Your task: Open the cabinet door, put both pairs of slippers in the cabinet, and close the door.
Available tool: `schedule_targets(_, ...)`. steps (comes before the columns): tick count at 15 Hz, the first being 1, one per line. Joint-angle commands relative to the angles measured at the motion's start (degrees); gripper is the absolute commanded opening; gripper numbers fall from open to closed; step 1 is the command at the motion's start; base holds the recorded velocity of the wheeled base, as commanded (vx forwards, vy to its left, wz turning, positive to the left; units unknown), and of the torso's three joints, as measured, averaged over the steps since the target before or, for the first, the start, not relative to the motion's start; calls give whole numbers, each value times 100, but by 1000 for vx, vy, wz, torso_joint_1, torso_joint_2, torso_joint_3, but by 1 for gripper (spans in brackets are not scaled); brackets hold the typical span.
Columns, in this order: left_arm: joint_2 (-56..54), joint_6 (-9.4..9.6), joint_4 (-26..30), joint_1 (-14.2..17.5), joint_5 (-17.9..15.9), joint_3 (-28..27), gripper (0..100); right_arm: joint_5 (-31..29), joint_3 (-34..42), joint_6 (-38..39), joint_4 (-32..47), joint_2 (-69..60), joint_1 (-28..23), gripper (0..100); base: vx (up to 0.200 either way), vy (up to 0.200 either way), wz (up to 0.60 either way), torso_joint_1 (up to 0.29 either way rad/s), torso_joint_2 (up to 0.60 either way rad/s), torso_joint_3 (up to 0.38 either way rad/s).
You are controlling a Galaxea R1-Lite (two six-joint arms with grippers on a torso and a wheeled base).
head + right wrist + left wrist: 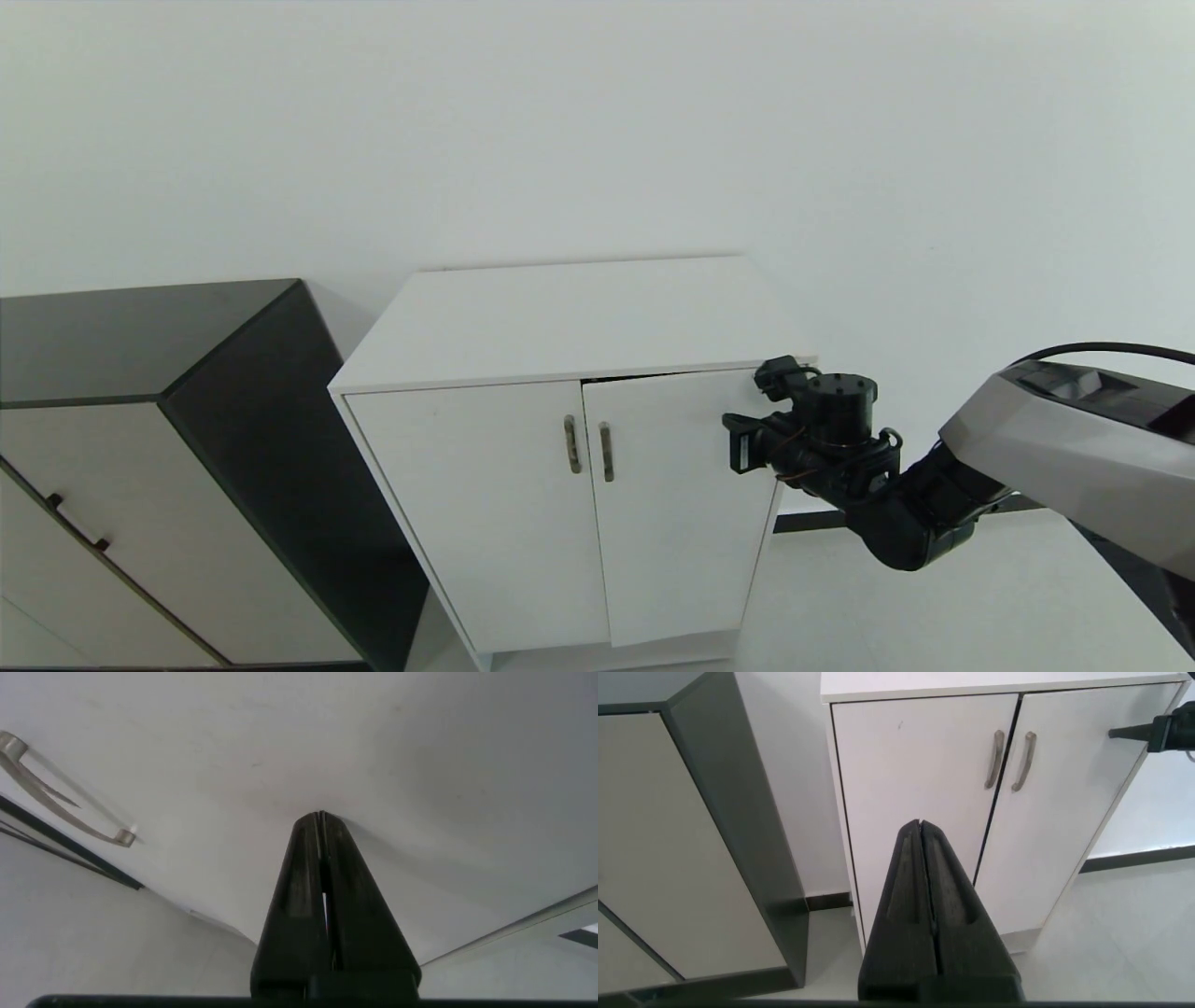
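The white cabinet (560,317) stands against the wall with two doors and a pair of metal handles (588,448) at the middle. The left door (485,504) is flat against the frame. The right door (681,504) stands slightly ajar, with a dark gap along its top edge. My right gripper (739,444) is shut, its tip at the face of the right door near the outer edge (320,817); one handle (65,793) lies off to the side. My left gripper (920,823) is shut and empty, some way back from the cabinet front (924,784).
A dark cabinet (159,392) with pale doors stands close on the left of the white one. A white wall is behind. Pale floor (934,607) with a dark baseboard (803,521) opens to the right.
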Motion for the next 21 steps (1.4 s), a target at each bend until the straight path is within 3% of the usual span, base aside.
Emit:
schedule_targets(1,14,1,0,2,0,0,0,2,-29,3,-5,14,-7,0,0,0,0,0,0,0)
schedule_targets(16,5,1,0,-7,0,0,0,2,-170,3,4,120,-95,0,0,0,0,0,0,0)
schedule_targets(21,5,1,0,-7,0,0,0,-16,296,3,-40,-302,-86,0,0,0,0,0,0,0)
